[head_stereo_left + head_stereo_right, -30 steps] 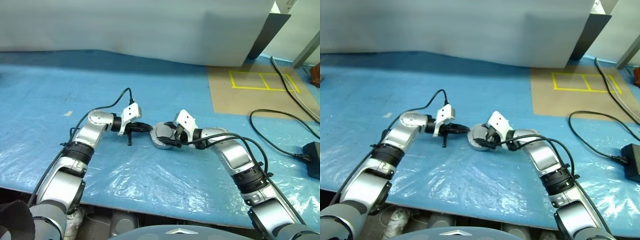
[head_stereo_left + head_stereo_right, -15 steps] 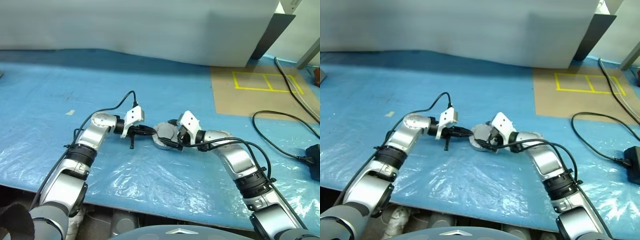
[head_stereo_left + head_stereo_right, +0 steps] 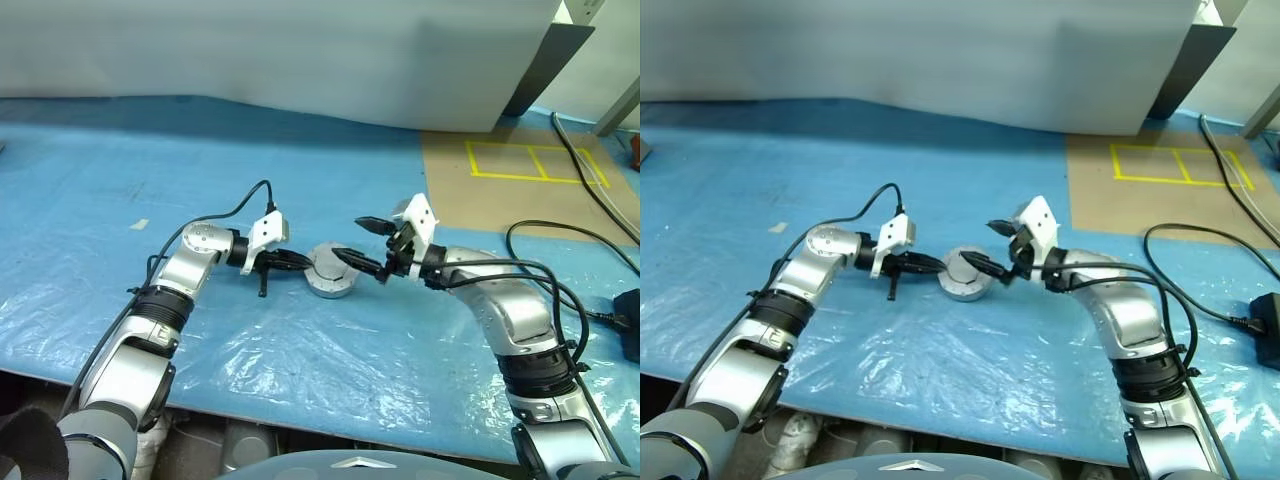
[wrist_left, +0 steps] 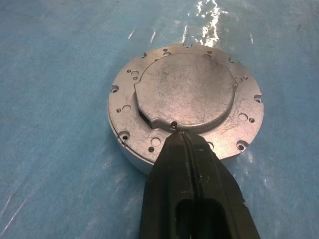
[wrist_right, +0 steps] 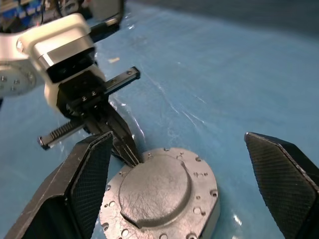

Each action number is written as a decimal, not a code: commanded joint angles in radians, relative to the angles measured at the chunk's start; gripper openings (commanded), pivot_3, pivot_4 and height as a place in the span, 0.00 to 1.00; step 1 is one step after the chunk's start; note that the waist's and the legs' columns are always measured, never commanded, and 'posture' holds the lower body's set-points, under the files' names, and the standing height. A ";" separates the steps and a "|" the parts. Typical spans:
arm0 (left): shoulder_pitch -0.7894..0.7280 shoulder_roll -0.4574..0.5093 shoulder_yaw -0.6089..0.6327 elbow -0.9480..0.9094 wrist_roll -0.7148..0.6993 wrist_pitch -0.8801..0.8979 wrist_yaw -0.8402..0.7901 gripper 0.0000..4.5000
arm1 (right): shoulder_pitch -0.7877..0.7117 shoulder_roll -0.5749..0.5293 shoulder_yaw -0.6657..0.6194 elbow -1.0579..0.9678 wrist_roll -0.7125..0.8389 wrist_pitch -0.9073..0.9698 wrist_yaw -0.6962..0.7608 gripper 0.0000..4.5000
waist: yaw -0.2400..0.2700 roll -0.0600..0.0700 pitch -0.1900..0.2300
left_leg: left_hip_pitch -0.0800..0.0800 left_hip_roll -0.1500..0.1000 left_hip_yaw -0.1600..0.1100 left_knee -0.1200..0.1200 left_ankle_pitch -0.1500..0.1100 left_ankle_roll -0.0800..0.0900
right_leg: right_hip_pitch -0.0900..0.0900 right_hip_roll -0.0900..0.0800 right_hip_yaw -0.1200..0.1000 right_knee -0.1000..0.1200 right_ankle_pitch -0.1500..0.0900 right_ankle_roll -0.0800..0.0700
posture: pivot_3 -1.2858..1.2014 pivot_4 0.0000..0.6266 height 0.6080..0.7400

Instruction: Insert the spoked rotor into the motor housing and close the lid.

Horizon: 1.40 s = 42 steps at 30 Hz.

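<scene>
From the head camera, the motor housing (image 3: 331,271) sat on the blue plastic-covered table (image 3: 120,170), its lid (image 3: 966,267) closed on top. The left claw (image 3: 304,262) was clenched with nothing in it, its tip against the housing's rim on the side facing it. The right claw (image 3: 366,243) hung released and wide on the housing's opposite side, one finger low near the rim and the other higher up, gripping nothing. A black cable (image 3: 560,240) lay on the table beyond the right arm.

In the left wrist view, the left claw's pressed-together fingers (image 4: 192,194) touched the near rim of the housing (image 4: 184,107), just under the raised grey disc of the lid (image 4: 185,89).

In the right wrist view, the right claw's two fingers (image 5: 82,184) stood far apart, the closed housing (image 5: 159,201) between and just beyond them, and the left claw (image 5: 130,153) touched its far rim.
</scene>
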State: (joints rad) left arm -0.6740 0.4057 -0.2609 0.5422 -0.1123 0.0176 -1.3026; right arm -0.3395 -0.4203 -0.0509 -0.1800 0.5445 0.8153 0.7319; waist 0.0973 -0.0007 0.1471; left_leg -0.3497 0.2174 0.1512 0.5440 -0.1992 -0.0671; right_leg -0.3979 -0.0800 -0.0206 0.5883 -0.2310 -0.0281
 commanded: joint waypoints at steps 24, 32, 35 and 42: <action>0.033 0.020 -0.025 0.006 0.041 0.012 0.004 0.00 | -0.026 0.207 -0.195 0.199 0.268 0.360 -0.125 0.78 | -0.003 0.005 0.000 | 0.000 0.004 0.001 0.001 0.000 0.000 | -0.002 0.003 -0.001 0.002 0.000 -0.001 | 0.52 0.24 1.00; 0.031 0.018 -0.028 0.016 0.045 0.004 0.002 0.00 | 0.008 0.222 -0.185 0.156 0.299 0.371 -0.132 0.71 | 0.000 0.005 0.000 | 0.000 0.004 0.001 0.000 0.000 0.000 | -0.002 0.003 -0.001 0.002 0.000 -0.001 | 0.52 0.24 1.00; 0.026 0.016 -0.030 0.023 0.047 0.000 -0.001 0.00 | 0.020 0.236 -0.150 0.141 0.285 0.364 -0.137 0.52 | 0.000 0.005 0.000 | 0.000 0.004 0.001 0.000 0.000 0.000 | -0.002 0.003 -0.001 0.002 0.000 0.000 | 0.52 0.24 1.00; 0.018 0.016 -0.022 0.034 0.052 -0.003 -0.006 0.00 | 0.046 0.251 -0.125 0.123 0.272 0.357 -0.155 0.30 | -0.001 0.005 0.000 | 0.001 0.004 0.001 0.001 0.000 0.000 | 0.000 0.002 -0.001 0.002 0.000 -0.001 | 0.52 0.24 1.00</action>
State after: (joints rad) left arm -0.6695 0.4348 -0.2407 0.5512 -0.0976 0.0063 -1.3101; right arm -0.2941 -0.1876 -0.2213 -0.0186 0.7904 1.1669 0.5648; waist 0.0958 0.0041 0.1473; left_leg -0.3484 0.2210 0.1524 0.5445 -0.1990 -0.0675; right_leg -0.3984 -0.0778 -0.0214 0.5900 -0.2311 -0.0287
